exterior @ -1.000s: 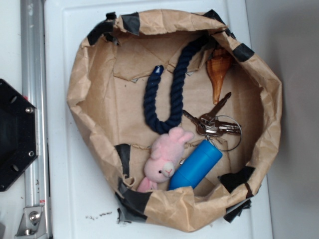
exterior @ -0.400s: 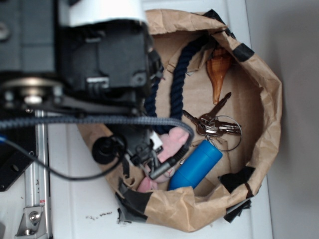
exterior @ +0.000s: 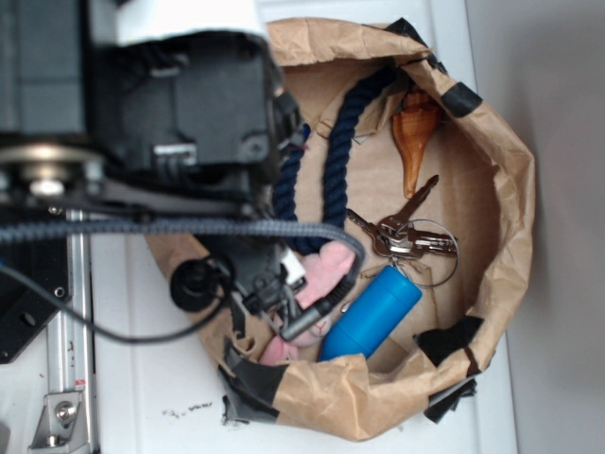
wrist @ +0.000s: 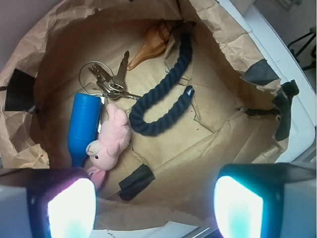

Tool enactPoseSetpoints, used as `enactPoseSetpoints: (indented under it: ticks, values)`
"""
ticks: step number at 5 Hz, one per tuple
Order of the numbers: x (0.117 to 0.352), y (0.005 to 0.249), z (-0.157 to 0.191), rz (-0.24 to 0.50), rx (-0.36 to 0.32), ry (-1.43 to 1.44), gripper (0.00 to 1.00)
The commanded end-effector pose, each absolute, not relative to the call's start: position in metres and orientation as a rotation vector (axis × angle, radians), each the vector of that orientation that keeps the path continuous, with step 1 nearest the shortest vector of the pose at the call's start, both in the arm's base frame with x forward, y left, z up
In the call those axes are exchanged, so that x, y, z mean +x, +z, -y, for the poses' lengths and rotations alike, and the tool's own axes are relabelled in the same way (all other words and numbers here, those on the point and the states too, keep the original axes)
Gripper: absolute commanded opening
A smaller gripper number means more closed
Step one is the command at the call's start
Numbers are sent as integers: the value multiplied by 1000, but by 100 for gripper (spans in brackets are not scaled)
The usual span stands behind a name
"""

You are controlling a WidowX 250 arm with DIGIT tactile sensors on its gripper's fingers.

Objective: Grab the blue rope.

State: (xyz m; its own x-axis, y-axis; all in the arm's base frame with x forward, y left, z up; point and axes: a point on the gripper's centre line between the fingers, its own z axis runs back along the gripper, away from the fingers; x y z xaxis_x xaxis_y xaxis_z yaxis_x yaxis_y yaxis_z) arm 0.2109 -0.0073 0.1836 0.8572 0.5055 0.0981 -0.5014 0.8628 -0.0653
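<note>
The blue rope (wrist: 140, 123) is a thick navy twisted cord bent in a U on the floor of the brown paper bag (wrist: 218, 29). One capped end (wrist: 189, 90) points up and right. In the exterior view my arm (exterior: 189, 123) covers part of the rope's left leg, and the right leg (exterior: 336, 161) shows. My gripper (wrist: 155, 210) is open and holds nothing. Its two lit fingertips (wrist: 72, 208) hang over the bag's near wall, well short of the rope.
A pink plush (wrist: 111, 139) lies just below the rope's bend, with a light-blue cylinder (wrist: 83, 126) beside it. A bunch of keys (wrist: 111, 84) and a brown shell (wrist: 148, 44) lie farther back. The bag's crumpled walls (exterior: 510, 189) ring everything.
A second ago the arm was out of the exterior view. It has since come in over the bag's left side, hiding part of the rope, and has crept slightly left. The objects have not moved.
</note>
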Motion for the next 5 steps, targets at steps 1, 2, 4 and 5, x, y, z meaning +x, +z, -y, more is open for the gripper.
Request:
enactPoseSetpoints:
  ticks: [1,2,4,5]
  values:
    - [234,141,-15,359,-84,992,100]
    - [251,116,-23,378,-74,1074,100]
    - [266,86,-28,344,2,1061,100]
    - [265,80,-48,319,22,1080,100]
